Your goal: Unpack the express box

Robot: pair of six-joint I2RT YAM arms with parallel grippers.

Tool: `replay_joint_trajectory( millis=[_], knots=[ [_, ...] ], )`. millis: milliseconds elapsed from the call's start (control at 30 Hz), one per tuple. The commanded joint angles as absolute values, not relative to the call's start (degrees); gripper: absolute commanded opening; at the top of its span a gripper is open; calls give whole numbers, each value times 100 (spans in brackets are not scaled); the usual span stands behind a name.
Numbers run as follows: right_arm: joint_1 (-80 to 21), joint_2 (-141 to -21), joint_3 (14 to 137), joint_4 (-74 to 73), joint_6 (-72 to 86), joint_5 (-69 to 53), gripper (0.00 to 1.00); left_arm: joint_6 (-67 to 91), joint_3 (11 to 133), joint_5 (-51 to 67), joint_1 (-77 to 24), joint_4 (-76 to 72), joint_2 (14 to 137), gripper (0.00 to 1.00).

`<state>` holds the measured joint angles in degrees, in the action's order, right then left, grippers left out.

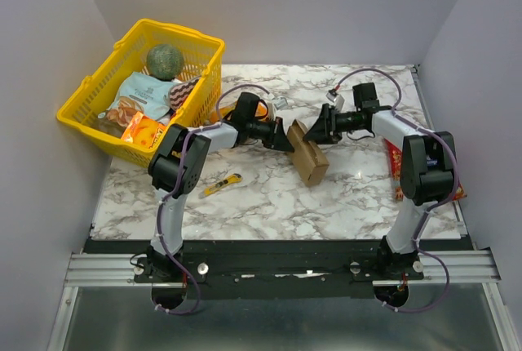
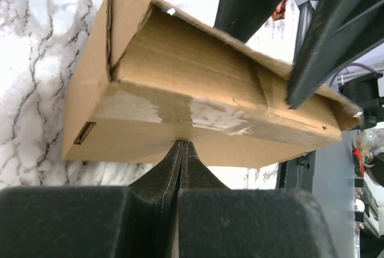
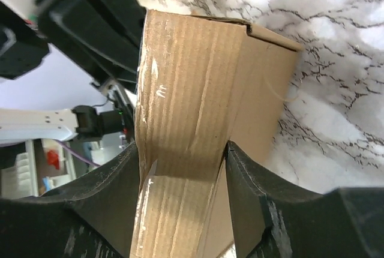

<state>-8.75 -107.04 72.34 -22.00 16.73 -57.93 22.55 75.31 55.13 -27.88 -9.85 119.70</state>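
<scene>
Your express box [image 1: 311, 162] sits near the middle of the worktop [image 1: 269, 196], between both arms. Your left fingers [image 2: 168, 174] are pressed together, tips touching its taped edge. Your right fingers [image 3: 252, 198] pinch the box's end from opposite sides.

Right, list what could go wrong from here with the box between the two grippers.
1. The left gripper is shut, with only its tips at the taped edge of the express box. Such a thin hold could slip off or tear the cardboard on a pull.
2. The right gripper straddles the box across its width. Squeezing there may crush it or pin the lid shut.
</scene>
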Motion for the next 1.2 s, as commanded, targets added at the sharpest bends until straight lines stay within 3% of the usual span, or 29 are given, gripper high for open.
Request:
replay_joint_trajectory(
  millis=[0, 233, 367, 533, 700, 733, 833, 867, 967, 1167],
  knots=[
    [-932, -10749, 7216, -1557, 2608, -7601, 59, 1820, 7751, 5090, -2953, -598, 12357, 4],
    [-826, -10802, 6891, -800, 3586, -8394, 73, 1424, 7893, 4834, -2962, -281, 12559, 4],
    [-712, -10767, 6934, -869, 3534, -7992, 75, 1310, 7954, 4764, -2944, -10, 12481, 6],
    [-457, -10477, 7444, -1695, 2401, -7393, 80, 1143, 7752, 4667, -2751, 500, 11920, 12],
    [-439, -10064, 7576, -2294, 1506, -5725, 89, 906, 7629, 4509, -2488, 1036, 11444, 27],
    [-466, -9933, 7620, -2355, 1338, -5452, 100, 879, 7638, 4465, -2470, 1124, 11330, 34],
    [-737, -9722, 8102, -3083, 363, -3916, 100, 879, 7655, 4333, -2461, 1327, 11145, 45],
    [-834, -9686, 8225, -3424, 186, -2867, 100, 862, 7664, 4324, -2461, 1371, 11118, 46],
    [-1054, -9502, 8306, -3612, 70, -1892, 100, 853, 7673, 4254, -2452, 1397, 11030, 48],
    [-1669, -9168, 7841, -3621, -448, -1461, 100, 879, 7559, 4087, -2435, 1345, 10837, 49]
  ],
)
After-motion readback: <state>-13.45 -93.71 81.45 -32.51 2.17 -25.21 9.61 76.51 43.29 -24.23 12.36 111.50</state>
